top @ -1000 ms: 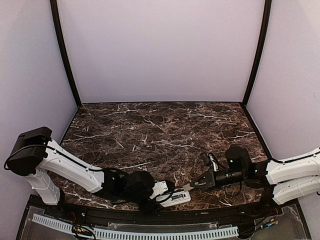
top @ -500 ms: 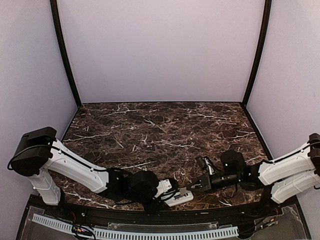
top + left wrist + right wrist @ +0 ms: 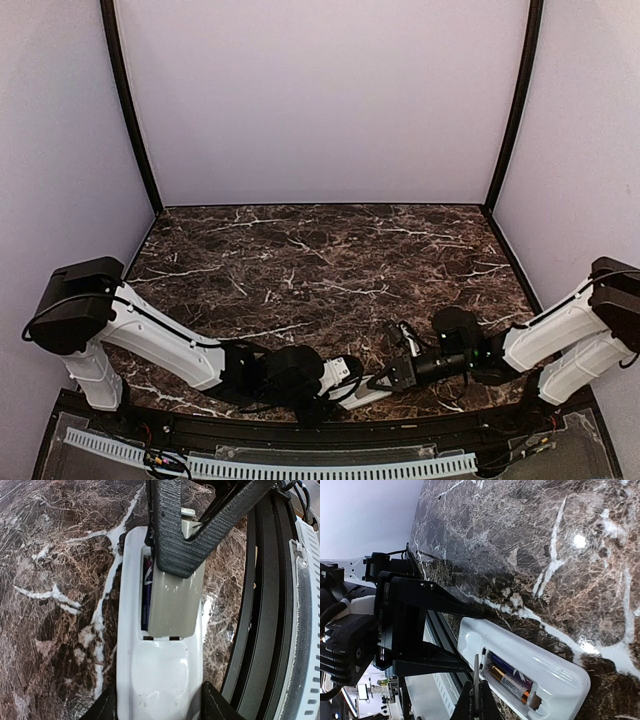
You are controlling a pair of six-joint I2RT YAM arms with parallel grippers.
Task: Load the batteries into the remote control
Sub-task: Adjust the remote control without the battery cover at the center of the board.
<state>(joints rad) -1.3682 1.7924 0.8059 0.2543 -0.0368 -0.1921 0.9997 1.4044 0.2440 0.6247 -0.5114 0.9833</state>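
The remote control [image 3: 161, 670] lies back-up in the lower middle of the left wrist view, on the table [image 3: 55, 595] close to its near edge. It is a glossy plastic shell, by its look light and stiff, and I judge it would skate on the polished marble unless braced. The batteries [image 3: 512, 681] sit side by side in its recess; small, hard and prone to roll, they are best not disturbed. The left end effector [image 3: 159, 706] clamps the remote's end, one finger against each long side. That looks the right hold, on the narrow flanks and clear of the compartment. The grey cover [image 3: 172, 602] sits partly over the opening, leaving one battery showing at its left. It looks thin and probably bendable, with small tabs that could snap if forced. The right end effector [image 3: 476, 700] is pinched tight on that cover's edge. Room is tight toward the black rail [image 3: 260, 610] at the right of the frame, while open marble spreads left and upward.
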